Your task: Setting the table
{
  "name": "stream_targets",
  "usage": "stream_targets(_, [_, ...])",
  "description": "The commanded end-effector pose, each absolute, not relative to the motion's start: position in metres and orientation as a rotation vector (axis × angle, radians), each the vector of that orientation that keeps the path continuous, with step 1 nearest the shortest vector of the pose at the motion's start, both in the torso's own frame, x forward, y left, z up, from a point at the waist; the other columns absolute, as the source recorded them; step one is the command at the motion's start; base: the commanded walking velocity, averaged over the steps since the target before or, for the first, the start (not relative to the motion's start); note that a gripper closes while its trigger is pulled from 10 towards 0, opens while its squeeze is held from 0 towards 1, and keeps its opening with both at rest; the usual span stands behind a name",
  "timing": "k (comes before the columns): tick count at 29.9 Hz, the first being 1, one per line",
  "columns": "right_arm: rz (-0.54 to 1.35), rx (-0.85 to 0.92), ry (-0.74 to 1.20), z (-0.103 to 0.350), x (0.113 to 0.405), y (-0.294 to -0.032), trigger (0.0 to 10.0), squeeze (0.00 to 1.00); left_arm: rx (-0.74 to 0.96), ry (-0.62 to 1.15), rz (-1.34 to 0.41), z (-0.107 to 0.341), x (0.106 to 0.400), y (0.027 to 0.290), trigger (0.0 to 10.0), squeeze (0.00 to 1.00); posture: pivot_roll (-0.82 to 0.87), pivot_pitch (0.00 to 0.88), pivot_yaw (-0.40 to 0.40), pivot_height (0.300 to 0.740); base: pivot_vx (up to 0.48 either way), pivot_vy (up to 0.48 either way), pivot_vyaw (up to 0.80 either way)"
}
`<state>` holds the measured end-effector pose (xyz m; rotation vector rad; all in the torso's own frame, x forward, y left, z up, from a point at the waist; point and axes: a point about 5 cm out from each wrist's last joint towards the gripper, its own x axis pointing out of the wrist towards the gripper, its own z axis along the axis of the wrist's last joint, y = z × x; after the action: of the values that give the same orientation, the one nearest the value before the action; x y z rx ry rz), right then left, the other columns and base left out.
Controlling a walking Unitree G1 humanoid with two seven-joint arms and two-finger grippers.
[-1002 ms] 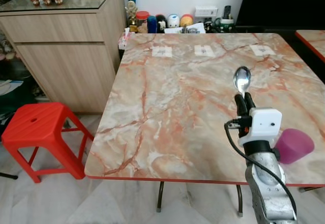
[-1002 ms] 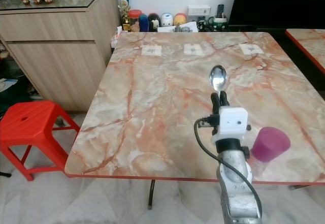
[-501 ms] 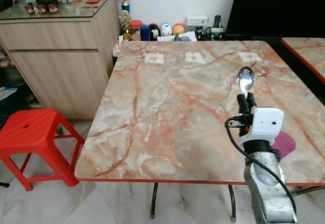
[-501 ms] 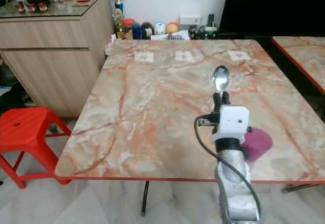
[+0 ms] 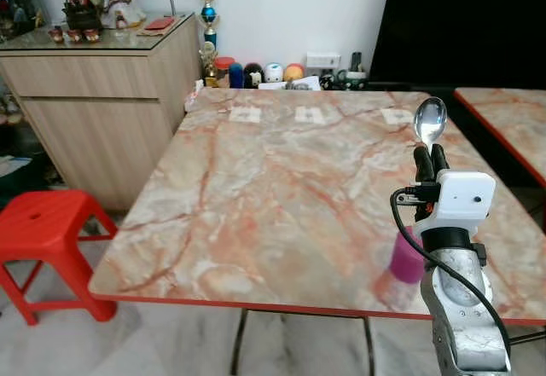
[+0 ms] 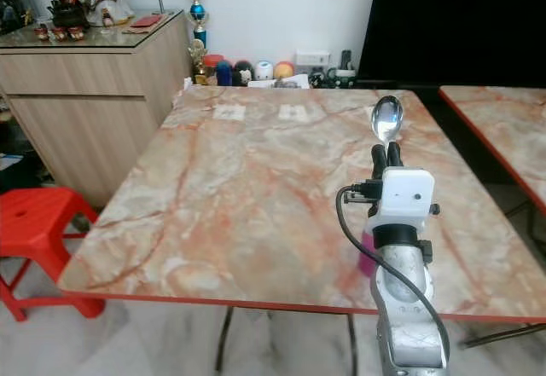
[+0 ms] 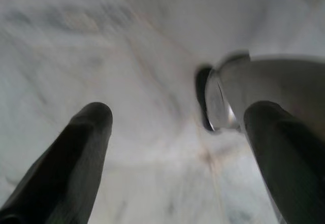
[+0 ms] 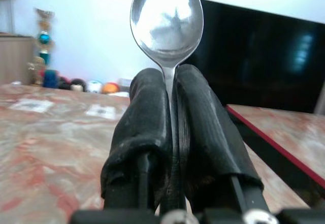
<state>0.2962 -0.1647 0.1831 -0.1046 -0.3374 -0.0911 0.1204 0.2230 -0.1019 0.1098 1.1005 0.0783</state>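
A cup (image 5: 406, 259) stands near the table's (image 5: 281, 188) front right edge, a stool (image 5: 43, 231) left of the table, a cabinet (image 5: 102, 95) behind the stool.

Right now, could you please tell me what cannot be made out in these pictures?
- Purple cup: head views, mostly hidden behind the right arm; its contents cannot be seen.
- Spoon handle: right wrist view, buried between the right gripper fingers.
- White labels on the table: head views, print too small to read.
- Left gripper: left wrist view, blurred; the round object near one finger is unclear.
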Motion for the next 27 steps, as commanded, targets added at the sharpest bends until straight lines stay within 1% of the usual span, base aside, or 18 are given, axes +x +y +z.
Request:
stream_targets(1, [-0.111, -0.119, -0.363, 0.1901, 0.2961, -0.1703, 10.0, 0.00, 0.118, 1.103, 0.074, -0.1015, 0.1218, 0.2237, 10.0, 0.00, -0.01, 0.000, -0.034, 0.740, 0.000, -0.428, 0.00])
stream_targets(10, [-0.137, -0.122, -0.366, 0.1921, 0.2961, -0.1746, 10.0, 0.00, 0.116, 1.103, 0.086, -0.1011, 0.1227, 0.2248, 10.0, 0.00, 0.00, 0.025, -0.027, 0.740, 0.000, -0.427, 0.00])
stream_targets(16, [-0.156, -0.117, -0.366, 0.1918, 0.2968, -0.1747, 10.0, 0.00, 0.129, 1.109, 0.088, -0.1005, 0.1222, 0.2285, 10.0, 0.00, 0.00, 0.035, -0.002, 0.740, 0.000, -0.428, 0.00])
stream_targets(27, [-0.183, -0.109, -0.358, 0.1893, 0.2965, -0.1770, 10.0, 0.00, 0.147, 1.107, 0.082, -0.0995, 0.1223, 0.2321, 10.0, 0.00, -0.01, 0.049, 0.013, 0.740, 0.000, -0.427, 0.00])
